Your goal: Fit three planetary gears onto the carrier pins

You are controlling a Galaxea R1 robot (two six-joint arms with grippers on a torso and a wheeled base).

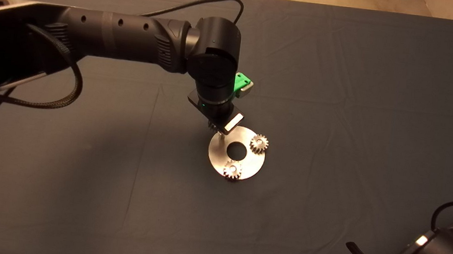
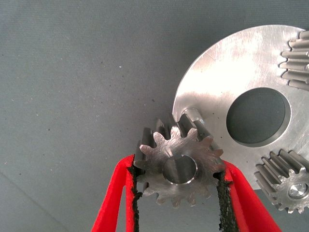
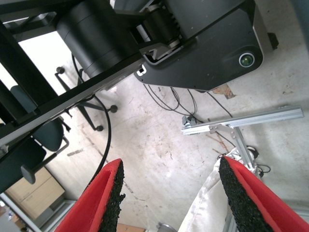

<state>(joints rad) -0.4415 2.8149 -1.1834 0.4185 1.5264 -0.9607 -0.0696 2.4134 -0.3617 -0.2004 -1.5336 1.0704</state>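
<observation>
1. Two small silvery toothed spur gears already sit on the flat shiny round metal disc; the third gear hangs just over the last bare upright stud, at the disc's rim.
2. Your left gripper has its jaws pinching that gear by opposite teeth.
3. Expect hard, slick, rigid steel: grip across the teeth and keep the bore level.
4. Your right gripper waits off the dark worktop, jaws spread, empty.
</observation>
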